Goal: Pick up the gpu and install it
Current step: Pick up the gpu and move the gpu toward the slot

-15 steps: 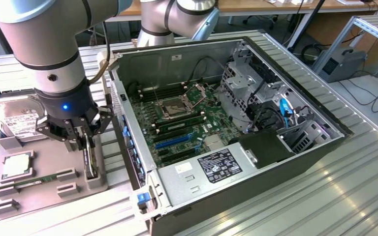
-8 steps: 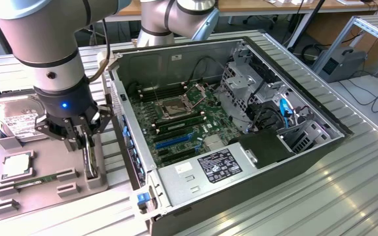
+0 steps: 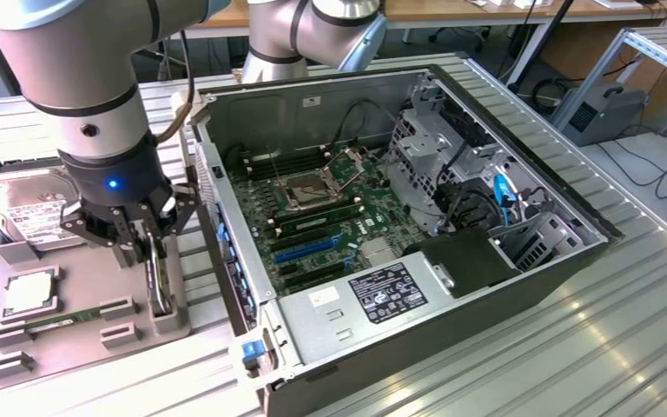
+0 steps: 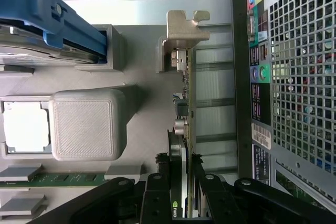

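Over the grey holder [image 4: 142, 56] beside the case [image 4: 294, 77], closed the end effector [image 4: 182, 157] on the gpu [image 4: 186, 93], propped edge-up, likely so both faces could be pinched.

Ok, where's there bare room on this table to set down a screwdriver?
The widest bare patch is the slatted table beside the computer case, toward the exterior view's right. The gray parts tray is crowded: hard drive, memory stick, and the gripper at the gpu, close against the case.
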Controlling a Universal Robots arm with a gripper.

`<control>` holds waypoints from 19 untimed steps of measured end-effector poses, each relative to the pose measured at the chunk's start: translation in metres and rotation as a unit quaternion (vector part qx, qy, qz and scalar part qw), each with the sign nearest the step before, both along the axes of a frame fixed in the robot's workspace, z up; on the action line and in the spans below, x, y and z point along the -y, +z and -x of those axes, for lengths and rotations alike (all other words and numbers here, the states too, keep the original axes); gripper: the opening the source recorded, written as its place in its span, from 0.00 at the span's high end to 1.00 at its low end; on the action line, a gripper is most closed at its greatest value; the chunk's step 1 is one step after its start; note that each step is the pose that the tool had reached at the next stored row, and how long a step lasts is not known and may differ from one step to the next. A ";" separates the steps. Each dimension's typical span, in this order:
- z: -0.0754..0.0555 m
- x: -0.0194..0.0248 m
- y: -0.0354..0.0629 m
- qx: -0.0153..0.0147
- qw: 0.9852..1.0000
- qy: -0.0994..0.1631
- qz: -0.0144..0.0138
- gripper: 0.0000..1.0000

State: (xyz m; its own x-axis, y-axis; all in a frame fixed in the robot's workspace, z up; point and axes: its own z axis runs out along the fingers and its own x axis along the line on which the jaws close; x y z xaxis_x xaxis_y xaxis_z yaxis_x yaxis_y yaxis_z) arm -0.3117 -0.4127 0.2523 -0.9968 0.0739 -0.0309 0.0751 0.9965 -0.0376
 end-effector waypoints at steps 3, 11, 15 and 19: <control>0.000 0.0000 0.0009 0.000 1.000 0.000 0.000 0.73; 0.000 0.0000 0.0038 0.000 1.000 0.000 0.000 0.73; 0.000 0.0000 0.0052 0.000 1.000 0.000 0.000 0.73; 0.000 0.0000 0.0064 0.000 1.000 0.000 0.000 0.73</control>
